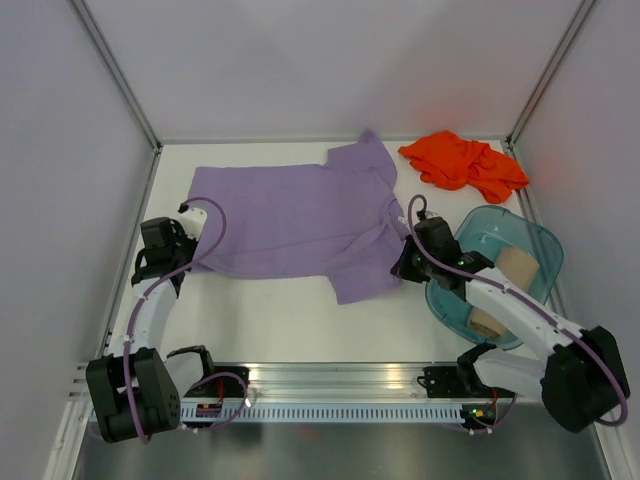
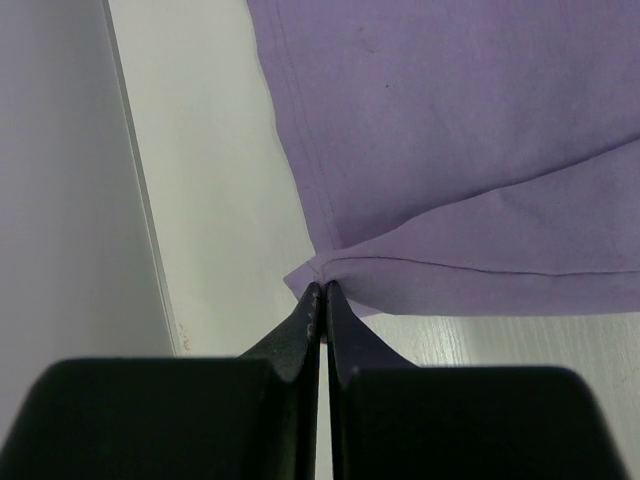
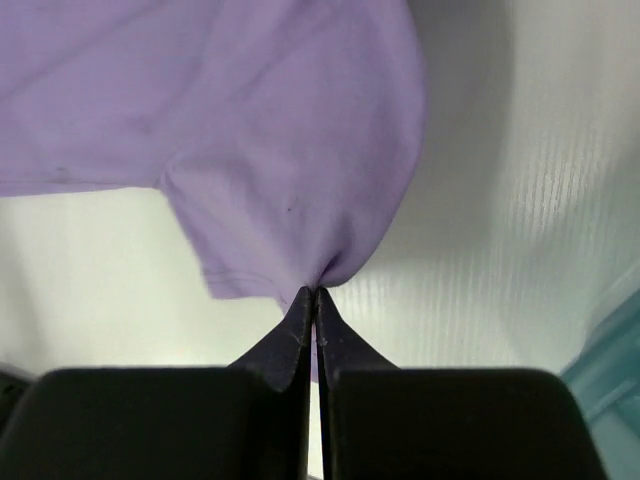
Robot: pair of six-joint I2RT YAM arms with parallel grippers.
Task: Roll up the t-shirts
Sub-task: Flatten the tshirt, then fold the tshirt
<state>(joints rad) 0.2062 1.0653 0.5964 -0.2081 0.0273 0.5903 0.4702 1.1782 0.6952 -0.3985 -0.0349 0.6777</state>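
The lavender t-shirt [image 1: 290, 215] lies spread flat across the middle of the table, hem to the left, sleeves to the right. My left gripper [image 1: 186, 262] is shut on its near-left hem corner [image 2: 322, 272]. My right gripper [image 1: 400, 268] is shut on the near sleeve's edge [image 3: 318, 280], which bunches at the fingertips. The orange t-shirt [image 1: 463, 163] lies crumpled at the far right corner. A rolled beige-tan t-shirt [image 1: 505, 278] sits inside the tub.
A translucent teal plastic tub [image 1: 538, 245] stands at the right, close beside my right arm; its corner shows in the right wrist view [image 3: 612, 352]. Grey walls with metal posts enclose the table on the left, back and right.
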